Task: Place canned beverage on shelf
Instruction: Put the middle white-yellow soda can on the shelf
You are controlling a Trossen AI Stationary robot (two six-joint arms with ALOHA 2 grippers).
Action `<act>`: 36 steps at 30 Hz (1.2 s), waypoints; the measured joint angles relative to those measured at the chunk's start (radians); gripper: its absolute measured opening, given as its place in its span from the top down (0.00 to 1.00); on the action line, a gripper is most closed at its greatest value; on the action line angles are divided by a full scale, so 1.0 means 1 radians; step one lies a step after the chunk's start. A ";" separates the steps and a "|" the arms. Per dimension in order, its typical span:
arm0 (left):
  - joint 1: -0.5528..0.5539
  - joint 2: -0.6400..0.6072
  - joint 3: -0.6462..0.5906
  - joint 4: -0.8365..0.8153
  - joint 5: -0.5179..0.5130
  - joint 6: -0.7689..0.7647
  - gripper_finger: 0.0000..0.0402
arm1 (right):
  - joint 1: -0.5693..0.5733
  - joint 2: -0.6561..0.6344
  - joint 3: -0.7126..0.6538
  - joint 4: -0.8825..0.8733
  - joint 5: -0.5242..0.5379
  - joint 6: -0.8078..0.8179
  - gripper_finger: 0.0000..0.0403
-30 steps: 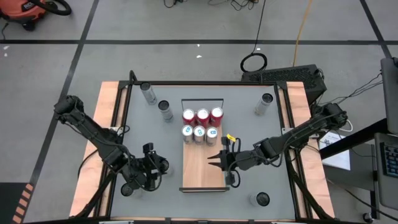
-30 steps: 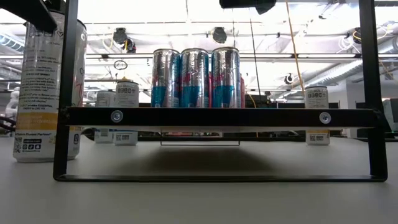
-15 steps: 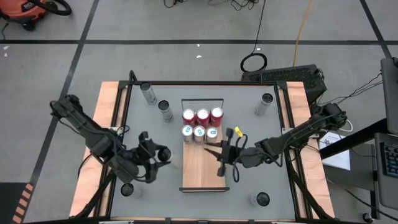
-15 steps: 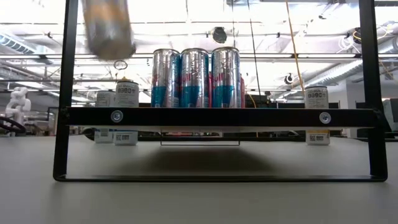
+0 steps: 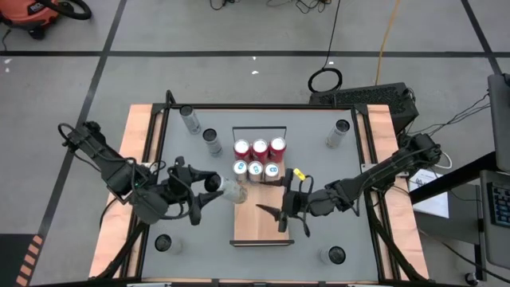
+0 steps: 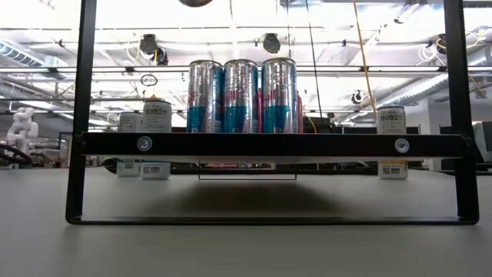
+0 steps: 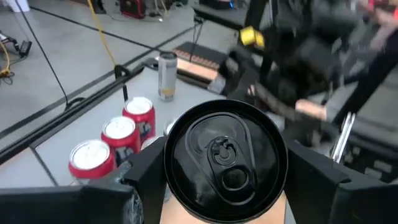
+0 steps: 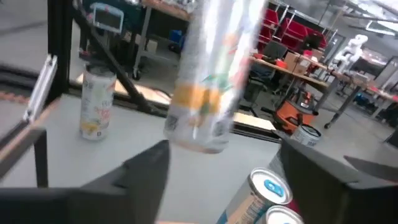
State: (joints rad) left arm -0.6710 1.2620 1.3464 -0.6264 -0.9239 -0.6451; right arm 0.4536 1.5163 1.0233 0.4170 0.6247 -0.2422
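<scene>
From above I see my left gripper [image 5: 209, 190] carrying a silver can [image 5: 232, 191] in its jaws, lifted and tipped on its side, just at the left edge of the shelf [image 5: 263, 222]. Six cans already stand on the shelf's far half: three red-topped cans [image 5: 260, 147] at the back, three blue-and-silver cans [image 5: 255, 169] in front of them. My right gripper [image 5: 280, 209] hovers over the bare near half of the board, fingers spread wide and empty.

At table height the blue-and-silver cans [image 6: 241, 96] stand in a tidy row on the raised board [image 6: 269, 144]; only the carried can's underside [image 6: 196, 2] peeks in at the top edge.

My left wrist camera looks straight at the held can's black lid [image 7: 225, 158], clamped between both fingers, with the red-topped cans [image 7: 118, 137] beyond.

My right wrist camera shows the silver can [image 8: 208, 74] hanging tilted in the air ahead.

I judge the can still needs uprighting, setting down on the open near section and releasing; several spare cans wait on the table.
</scene>
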 joint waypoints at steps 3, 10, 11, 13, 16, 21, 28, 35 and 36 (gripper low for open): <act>0.022 0.005 0.000 0.070 -0.013 0.010 0.39 | -0.002 0.039 0.000 0.073 0.000 -0.055 0.13; 0.050 0.035 0.000 0.123 -0.017 0.040 0.39 | -0.016 0.069 0.000 0.196 0.069 -0.095 0.03; 0.052 0.043 0.000 0.144 -0.017 0.053 0.39 | -0.023 0.069 0.000 0.196 0.077 -0.094 0.03; 0.060 0.059 0.000 0.179 -0.022 0.083 0.39 | -0.039 0.069 0.000 0.185 0.075 -0.068 0.03; 0.070 0.079 0.000 0.251 -0.018 0.134 0.39 | -0.058 0.070 0.000 0.168 0.021 -0.038 0.03; 0.083 0.096 0.000 0.314 -0.015 0.184 0.39 | -0.075 0.070 0.000 0.170 -0.023 -0.016 0.05; 0.095 0.100 0.000 0.308 -0.020 0.185 0.39 | -0.075 0.070 0.000 0.169 -0.024 -0.030 0.24; 0.103 0.100 0.000 0.302 -0.021 0.183 0.39 | -0.084 0.069 0.000 0.166 -0.019 -0.034 0.49; 0.104 0.099 0.000 0.302 -0.023 0.186 0.39 | -0.084 0.069 0.000 0.166 -0.019 -0.035 0.52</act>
State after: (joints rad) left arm -0.5674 1.3607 1.3468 -0.3241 -0.9464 -0.4591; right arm 0.3698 1.5856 1.0233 0.5830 0.6056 -0.2767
